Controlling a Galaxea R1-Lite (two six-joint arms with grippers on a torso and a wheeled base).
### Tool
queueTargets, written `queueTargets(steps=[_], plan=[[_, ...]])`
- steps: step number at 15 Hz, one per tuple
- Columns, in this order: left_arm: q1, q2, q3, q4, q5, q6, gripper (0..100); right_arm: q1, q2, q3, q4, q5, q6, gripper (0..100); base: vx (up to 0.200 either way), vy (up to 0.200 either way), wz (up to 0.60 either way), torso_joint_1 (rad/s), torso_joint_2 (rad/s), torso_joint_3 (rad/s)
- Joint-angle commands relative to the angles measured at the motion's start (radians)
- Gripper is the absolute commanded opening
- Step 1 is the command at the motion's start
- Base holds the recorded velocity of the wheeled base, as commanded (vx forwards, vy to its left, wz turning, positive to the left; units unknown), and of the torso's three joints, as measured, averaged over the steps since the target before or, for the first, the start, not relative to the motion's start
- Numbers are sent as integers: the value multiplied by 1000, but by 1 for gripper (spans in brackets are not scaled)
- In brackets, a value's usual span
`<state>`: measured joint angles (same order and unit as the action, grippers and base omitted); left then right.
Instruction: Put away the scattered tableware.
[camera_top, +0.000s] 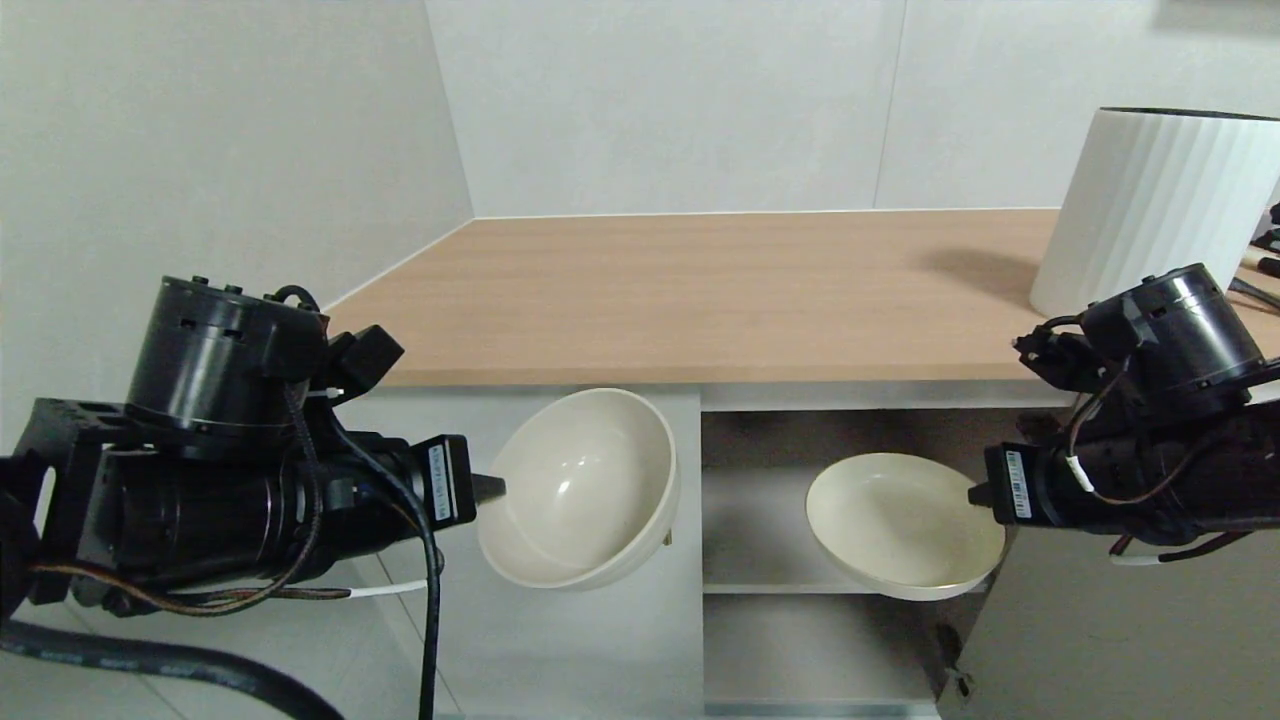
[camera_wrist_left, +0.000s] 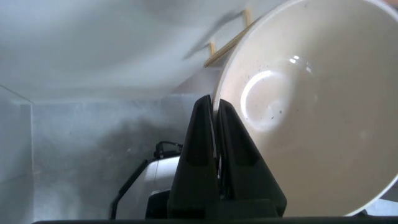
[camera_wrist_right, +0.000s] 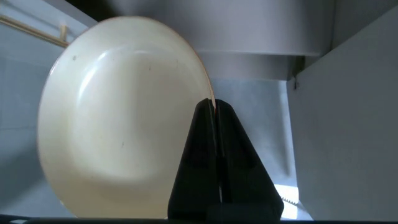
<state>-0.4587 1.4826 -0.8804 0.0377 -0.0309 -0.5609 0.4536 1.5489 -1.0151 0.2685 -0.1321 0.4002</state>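
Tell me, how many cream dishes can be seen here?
2. A deep bowl is gripped by its rim in the left end effector; a shallow plate is in the right end effector, before the open cabinet. Others may be hidden inside it.

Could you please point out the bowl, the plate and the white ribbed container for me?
bowl (camera_top: 578, 490): head view, inner wall.
plate (camera_top: 903, 525): head view, middle of its face.
white ribbed container (camera_top: 1160, 200): head view, side wall.
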Motion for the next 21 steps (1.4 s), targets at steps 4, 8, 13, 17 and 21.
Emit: queueTargets(steps=[4,8,13,17,21], plan=[[0,2,0,1,0,-1,0,0,8,0,0,0,0,0,0,0,0,-134,441,316],[0,2,0,1,0,-1,0,0,13,0,0,0,0,0,0,0,0,-33,136,92],[0,7,6,1,-3,1,0,0,102,10,-49,3,0,0,0,0,0,0,0,0],[0,7,6,1,-3,1,0,2,287,90,-265,5,-6,0,0,0,0,0,0,0],[0,10,6,1,-3,1,0,-24,488,102,-453,-6,6,0,0,0,0,0,0,0]])
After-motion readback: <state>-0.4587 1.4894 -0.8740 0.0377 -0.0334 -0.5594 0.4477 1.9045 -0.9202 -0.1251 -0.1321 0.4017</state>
